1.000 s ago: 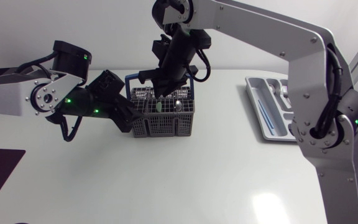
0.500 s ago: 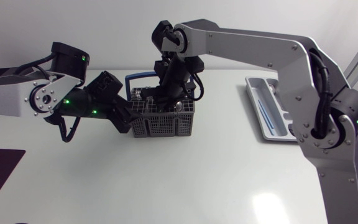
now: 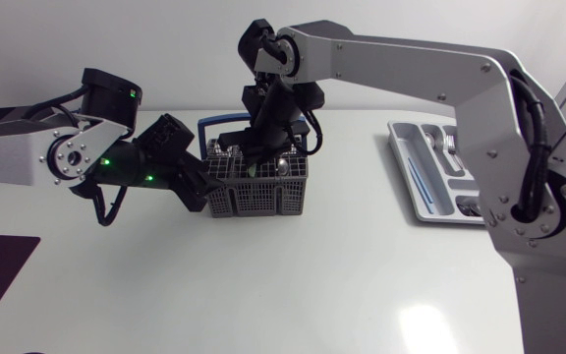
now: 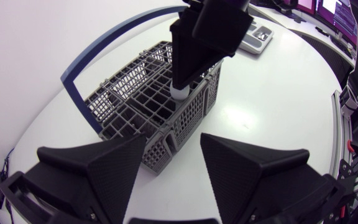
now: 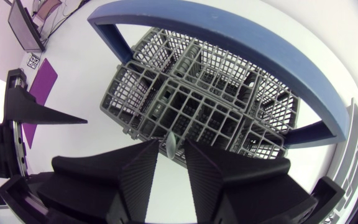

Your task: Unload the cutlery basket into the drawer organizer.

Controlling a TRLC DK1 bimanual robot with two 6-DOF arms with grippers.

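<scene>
— Right tool (image 5: pixel 171 149) first: where is it?
— Down over the cutlery basket (image 5: pixel 216 93), beneath its blue handle (image 5: pixel 229 43), with the tips among the middle cells. It stands narrow. A thin grey utensil (image 5: pixel 170 140) rises just ahead of the tips. It seems not yet pinched, though my view there is cramped.
— And your left tool (image 4: pixel 173 142)?
— Spread wide, holding nothing, just beside the basket's near corner.
— The basket itself?
— Upright on the counter (image 3: pixel 263 285), between my two arms. The drawer organizer (image 3: pixel 425 197) lies well apart on my right side, with some cutlery in its compartments.
</scene>
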